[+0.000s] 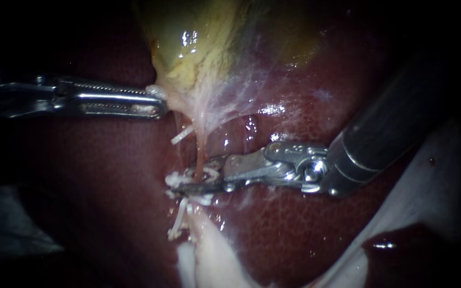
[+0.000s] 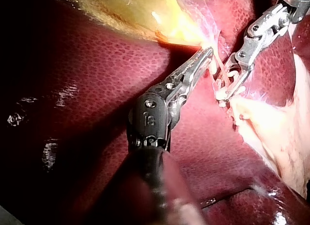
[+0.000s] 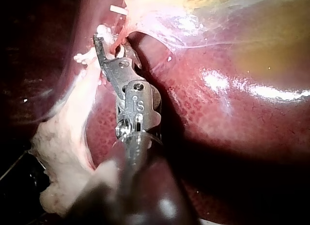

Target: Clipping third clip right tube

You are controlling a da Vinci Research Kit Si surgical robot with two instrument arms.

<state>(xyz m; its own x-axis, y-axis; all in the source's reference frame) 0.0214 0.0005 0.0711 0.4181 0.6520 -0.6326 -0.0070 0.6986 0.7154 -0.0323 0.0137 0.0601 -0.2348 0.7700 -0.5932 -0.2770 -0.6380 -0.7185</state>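
Observation:
A thin pink tube (image 1: 203,154) runs down from the yellow gallbladder (image 1: 198,42) over the dark red liver (image 1: 284,234). My right instrument (image 1: 180,182) comes in from the right. Its jaws straddle the tube crosswise and stand open with a white clip (image 1: 209,172) held between them. One white clip (image 1: 181,135) sits higher on the strands beside the tube, another (image 1: 178,224) lower. My left instrument (image 1: 156,101) is shut on the pale tissue at the gallbladder's neck (image 1: 158,92). In the left wrist view the right instrument (image 2: 230,84) encloses the tube (image 2: 219,65).
A pale fatty strip (image 1: 209,261) hangs below the clips. Thin white membrane (image 1: 241,90) fans from the gallbladder onto the liver. A pale fold (image 1: 417,186) lies under the right shaft. In the right wrist view the pale strip (image 3: 72,138) runs beside my right instrument (image 3: 104,43).

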